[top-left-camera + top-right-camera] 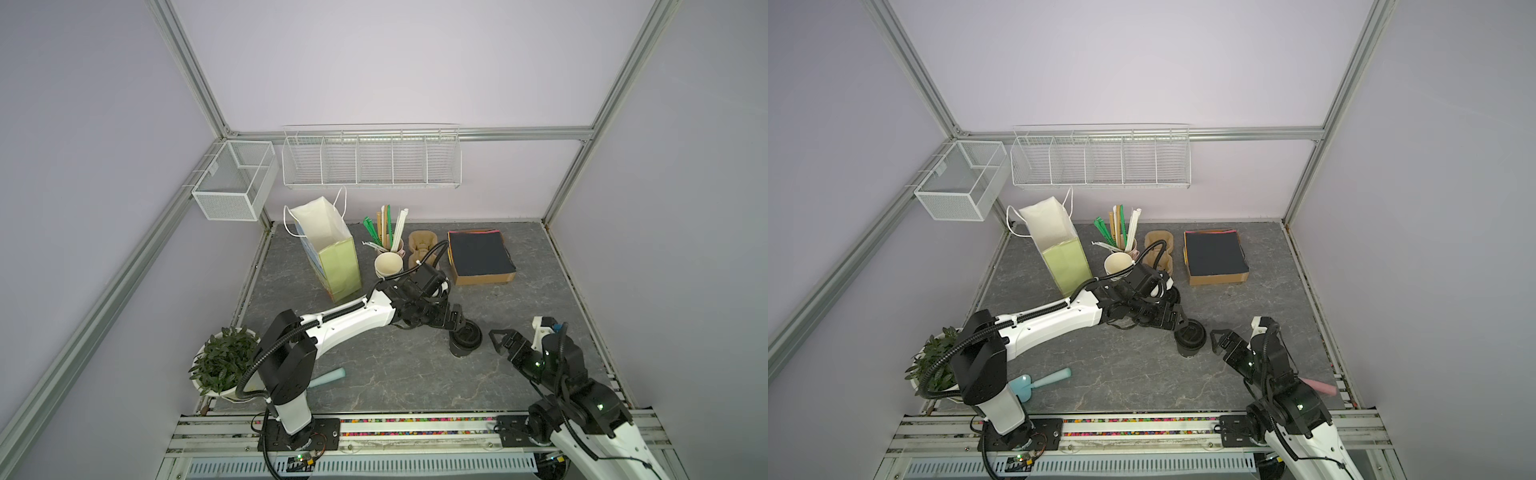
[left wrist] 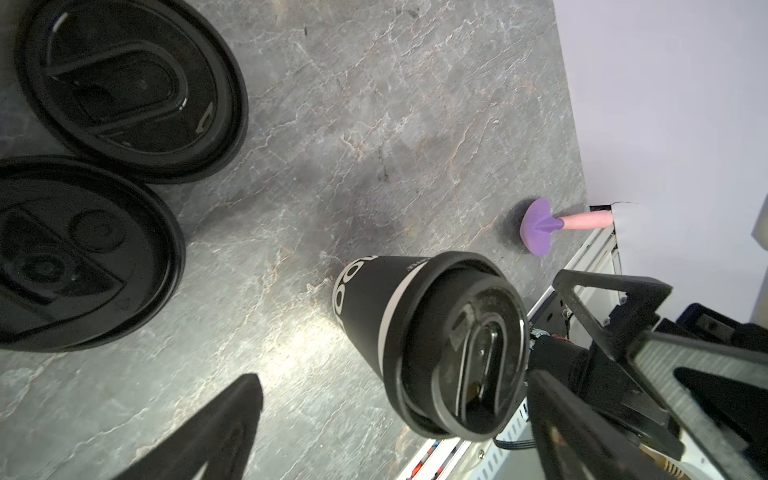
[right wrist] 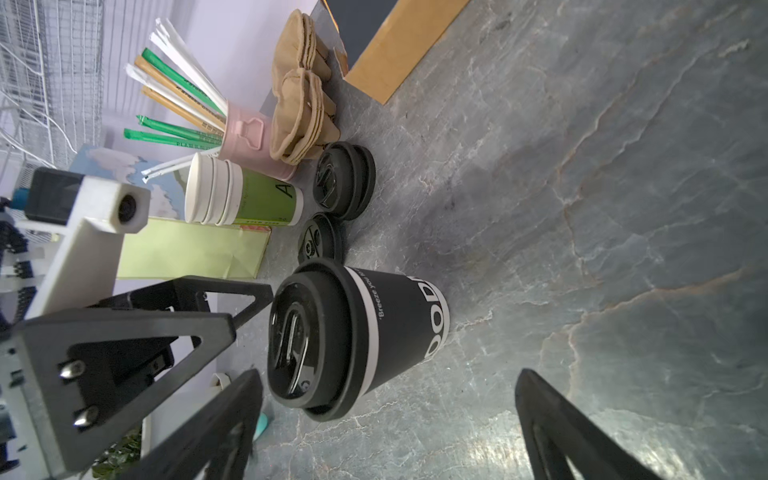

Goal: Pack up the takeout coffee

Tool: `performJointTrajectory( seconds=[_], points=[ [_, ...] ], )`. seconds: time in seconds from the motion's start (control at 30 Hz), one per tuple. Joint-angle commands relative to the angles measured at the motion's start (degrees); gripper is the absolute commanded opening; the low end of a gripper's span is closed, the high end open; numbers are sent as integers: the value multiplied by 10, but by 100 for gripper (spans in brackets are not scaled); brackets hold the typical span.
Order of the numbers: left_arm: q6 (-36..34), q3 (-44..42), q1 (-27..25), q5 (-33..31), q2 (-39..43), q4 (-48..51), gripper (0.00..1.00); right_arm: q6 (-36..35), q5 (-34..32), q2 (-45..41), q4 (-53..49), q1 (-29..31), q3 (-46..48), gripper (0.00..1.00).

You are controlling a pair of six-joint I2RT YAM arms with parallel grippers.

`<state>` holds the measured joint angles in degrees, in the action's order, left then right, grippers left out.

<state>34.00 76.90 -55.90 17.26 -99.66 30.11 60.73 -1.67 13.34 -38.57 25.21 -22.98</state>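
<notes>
Green paper bag (image 1: 338, 266) is standing open on the left. The left hand (image 1: 457, 321) is hovering spread next to the lidded black coffee cup (image 1: 465, 340) mid-tabletop (image 1: 374, 374), and the right hand (image 1: 497, 340) is hovering spread just beside it. I'm thinking: squeeze the cup wall below the lid gently, keeping it upright.

A robot test lab, dressed as a coffee-shop counter. The cell is a silver alum. profile frame (image 1: 200, 83) w/ plain lilac walls (image 1: 395, 62). Two white-and-black robot arms (image 1: 349, 320) are mounted on a metal rail (image 1: 415, 432) at the front of the grey marble-look tabletop (image 1: 395, 374). Café props stand there: green-white paper bag (image 1: 338, 266), wrapped straws (image 1: 390, 224) in a pink cup (image 3: 245, 133), brown pulp cup carriers (image 1: 422, 247), black lidded paper cup (image 1: 464, 338).
</notes>
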Motion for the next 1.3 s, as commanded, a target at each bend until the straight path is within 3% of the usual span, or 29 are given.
performJointTrajectory(
  seconds=[0.0, 0.57, 1.0, 1.27],
  points=[
    [-7, -6, -5, -21, -12, 23, 100, 87, 13, -39, 25, 2, 39, 100],
    [-8, -12, -18, -49, -38, 36, 99, 125, -25, -37, 86, 86, 106, 90],
    [-7, -26, -20, -44, -50, 22, 98, 150, -39, -49, 90, 92, 138, 88],
    [-6, -38, -20, -41, -49, 12, 98, 181, -67, -38, 28, 92, 145, 85]
  ],
)
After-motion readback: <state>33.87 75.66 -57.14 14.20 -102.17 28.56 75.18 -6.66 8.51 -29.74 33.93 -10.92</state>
